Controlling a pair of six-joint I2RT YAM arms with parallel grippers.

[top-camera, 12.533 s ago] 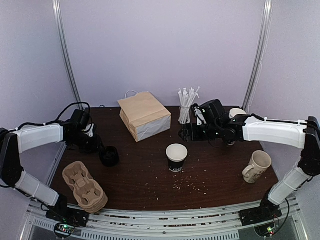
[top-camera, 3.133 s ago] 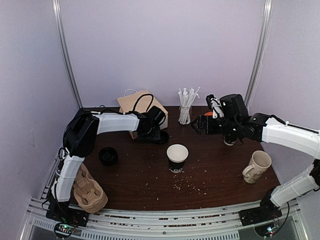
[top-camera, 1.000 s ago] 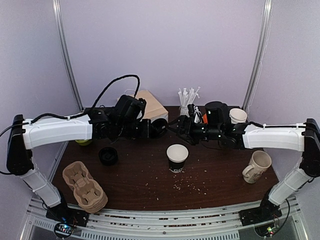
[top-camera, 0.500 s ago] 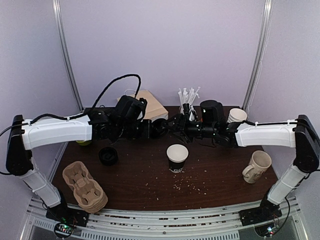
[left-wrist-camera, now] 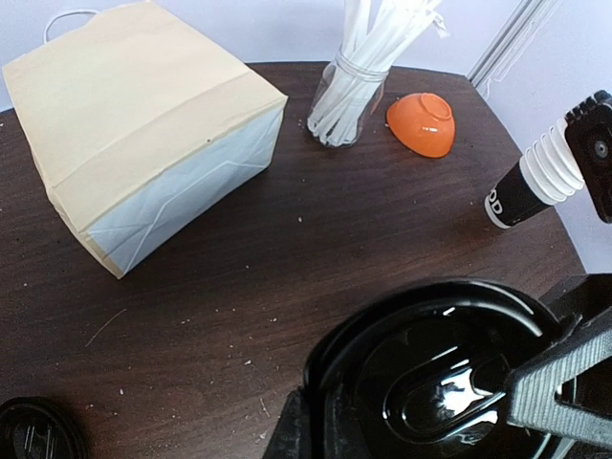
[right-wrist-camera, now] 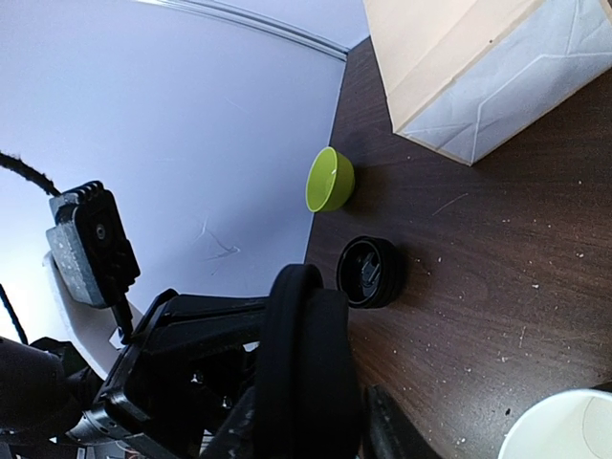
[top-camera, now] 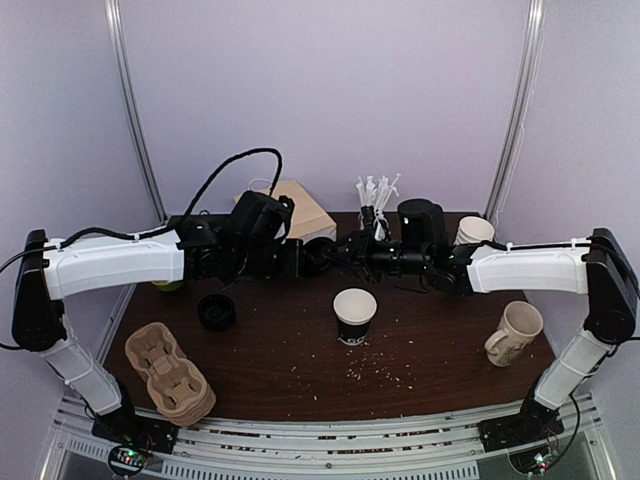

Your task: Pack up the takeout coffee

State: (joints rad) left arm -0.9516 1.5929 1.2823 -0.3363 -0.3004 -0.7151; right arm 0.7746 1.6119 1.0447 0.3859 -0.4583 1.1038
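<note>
The takeout coffee cup (top-camera: 353, 315) is a black paper cup with white print; it stands lidless at mid-table, and its white rim (right-wrist-camera: 564, 430) shows in the right wrist view. A black plastic lid (top-camera: 320, 255) hangs in the air behind it. My left gripper (top-camera: 300, 258) is shut on the lid's rim (left-wrist-camera: 440, 373) from the left. My right gripper (top-camera: 345, 250) meets it from the right, its fingers (right-wrist-camera: 382, 435) close against either face of the lid (right-wrist-camera: 306, 354). The brown paper bag (top-camera: 300, 208) lies on its side at the back.
A stack of spare black lids (top-camera: 217, 312) and a green bowl (top-camera: 167, 285) sit at the left. Pulp cup carriers (top-camera: 168, 372) lie front left. A straw jar (top-camera: 372, 205), an orange bowl (left-wrist-camera: 423, 122) and white cups (top-camera: 473, 232) stand at the back, a cream mug (top-camera: 513, 333) at the right.
My right gripper has moved left to the lid that the left gripper holds, and its fingers have closed in around it. The left arm has moved right and up.
</note>
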